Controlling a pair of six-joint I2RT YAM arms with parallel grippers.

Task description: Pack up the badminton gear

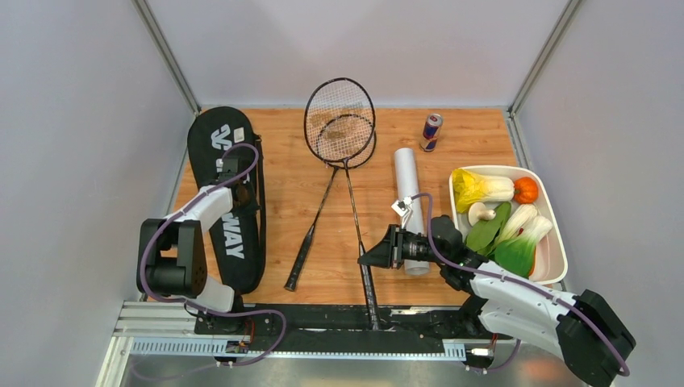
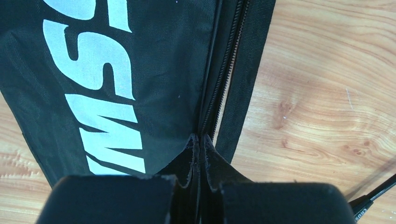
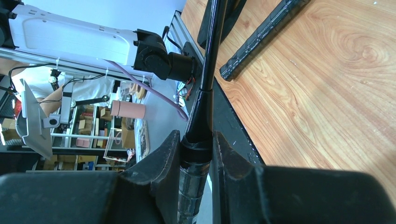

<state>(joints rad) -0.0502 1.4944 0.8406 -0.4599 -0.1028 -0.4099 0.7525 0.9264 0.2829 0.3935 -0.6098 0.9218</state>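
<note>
The long black racket bag point(image 1: 234, 234) lies at the left of the table. My left gripper point(image 1: 228, 172) is over its middle. In the left wrist view it point(image 2: 199, 140) is shut on the bag's zipper edge point(image 2: 219, 93). Two black rackets lie in the middle with their heads stacked point(image 1: 339, 121). My right gripper point(image 1: 373, 256) is shut on the handle of the right racket point(image 1: 353, 201); the right wrist view shows both fingers point(image 3: 163, 158) pressed on it point(image 3: 196, 151). The other racket's handle point(image 3: 261, 39) lies free on the wood. The white tube point(image 1: 408, 189) lies beside my right arm. No shuttlecocks are in view.
A red-and-blue drink can point(image 1: 431, 131) stands at the back right. A white tray point(image 1: 551, 266) of vegetables sits at the right edge, close to my right arm. Walls enclose the table on three sides. A black rail runs along the near edge point(image 1: 323, 318).
</note>
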